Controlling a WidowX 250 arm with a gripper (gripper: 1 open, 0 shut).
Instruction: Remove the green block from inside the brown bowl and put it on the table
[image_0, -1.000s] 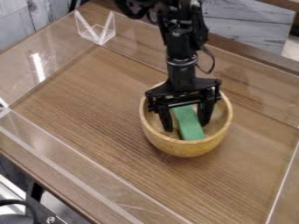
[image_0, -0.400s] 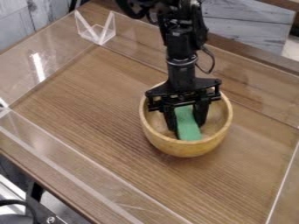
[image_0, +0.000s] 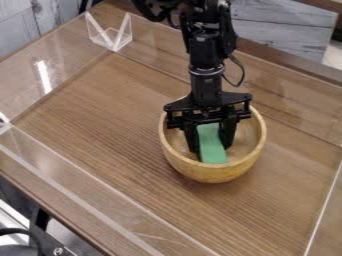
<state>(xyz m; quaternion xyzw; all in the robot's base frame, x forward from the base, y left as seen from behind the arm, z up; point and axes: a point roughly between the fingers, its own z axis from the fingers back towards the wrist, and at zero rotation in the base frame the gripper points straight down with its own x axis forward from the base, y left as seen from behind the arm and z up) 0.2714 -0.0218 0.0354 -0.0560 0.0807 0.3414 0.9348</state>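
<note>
The table (image_0: 94, 110) is seen from one camera. It is brown wood with dark streaks. Clear plastic walls (image_0: 80, 205) are set around its edges, at the left, at the front and at the far side. A wide bare stretch of wood is left open to the left of the bowl (image_0: 187, 163) and in front of it. Less room is seen on the right, where the bowl is placed nearer to the table's edge. A small clear stand (image_0: 110, 32) is seen far off at the back left corner, well apart from the bowl.

The bowl is round and made of light wood, with a thick rim. The block (image_0: 214, 148) is found inside it. The block is green and is tilted, with its low end toward the near side of the bowl.

The arm (image_0: 205, 45) is pointed almost straight down over the bowl. The gripper (image_0: 207, 126) is lowered inside the rim, right over the block's top end. The black fingers (image_0: 179, 125) are placed one on each side of the block and are pressed in against it, so the block is gripped. The block's lower end is seen below the fingers, down in the bowl.
</note>
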